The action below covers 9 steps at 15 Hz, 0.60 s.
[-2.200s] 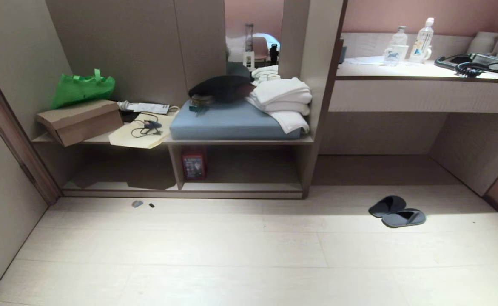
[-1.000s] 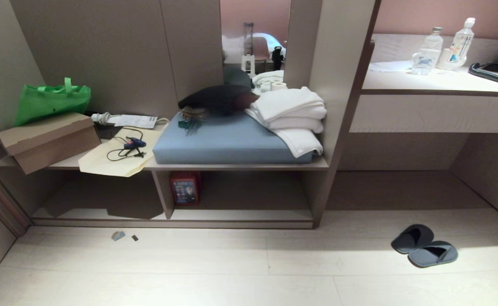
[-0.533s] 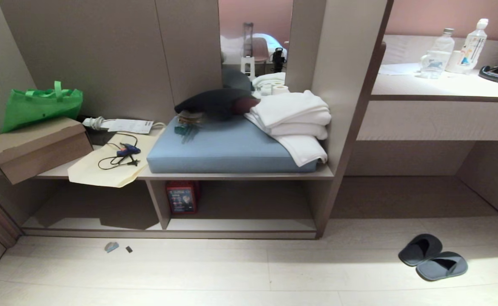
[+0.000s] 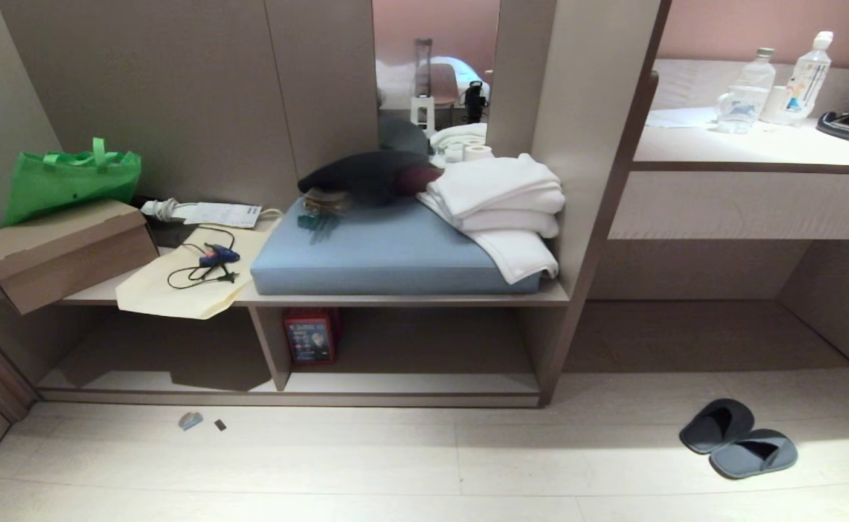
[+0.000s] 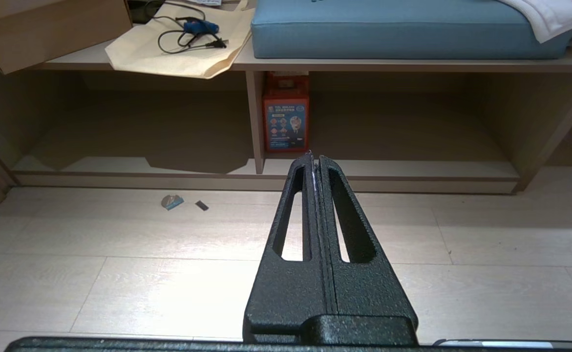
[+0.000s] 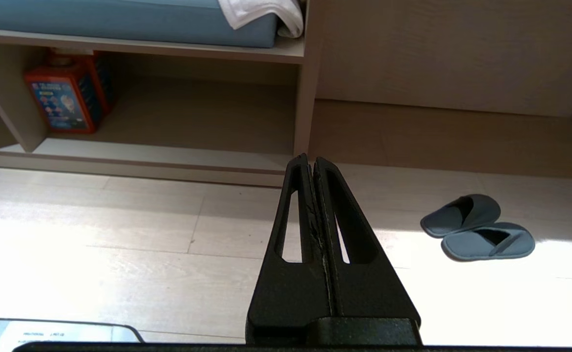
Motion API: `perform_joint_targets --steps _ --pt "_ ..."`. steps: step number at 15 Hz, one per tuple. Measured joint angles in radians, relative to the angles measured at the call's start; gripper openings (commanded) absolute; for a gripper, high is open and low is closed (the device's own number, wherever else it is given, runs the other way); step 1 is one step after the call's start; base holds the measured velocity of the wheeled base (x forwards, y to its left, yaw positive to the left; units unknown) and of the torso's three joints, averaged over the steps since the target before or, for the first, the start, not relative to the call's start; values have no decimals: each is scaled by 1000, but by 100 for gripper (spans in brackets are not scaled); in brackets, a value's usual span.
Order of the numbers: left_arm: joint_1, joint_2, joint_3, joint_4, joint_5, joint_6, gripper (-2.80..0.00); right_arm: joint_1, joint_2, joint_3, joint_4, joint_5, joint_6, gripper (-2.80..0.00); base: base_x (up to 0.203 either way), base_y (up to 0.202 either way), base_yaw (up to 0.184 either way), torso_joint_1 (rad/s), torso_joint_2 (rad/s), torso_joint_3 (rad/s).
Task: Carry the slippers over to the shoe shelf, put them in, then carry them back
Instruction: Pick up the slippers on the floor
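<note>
Slippers (image 6: pixel 478 229) lie paired on the floor, well ahead and to the side of the right gripper (image 6: pixel 311 164), whose jaws are pressed shut and empty. Left gripper (image 5: pixel 314 161), likewise closed on nothing, points at the shoe shelf (image 5: pixel 388 168) divider. Base has stopped advancing since a moment ago; pickup not yet begun.

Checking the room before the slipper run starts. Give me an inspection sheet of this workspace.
Surface: pale plank floor, lit in a bright band.
Job's things: slippers side by side on the floor right of the shoe shelf; both cubbies hold no shoes.
Clutter: red label box at the divider; two small scraps on the floor; blue cushion, white towels, cardboard box, green bag on top.
Grippers: left gripper and right gripper shut, empty, above the floor.
Cables: black cord on the cream bag.
Surroundings: desk with bottles at right.
</note>
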Motion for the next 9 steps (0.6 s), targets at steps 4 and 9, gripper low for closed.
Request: perform_joint_targets --steps 4,9 --pt "0 0 0 -1 0 0 -280 0 0 0 0 0 0 -280 -2 -2 -18 0 2 2" --pt "0 0 0 0 0 0 -280 0 0 0 0 0 -1 -280 -1 5 -168 5 2 0"
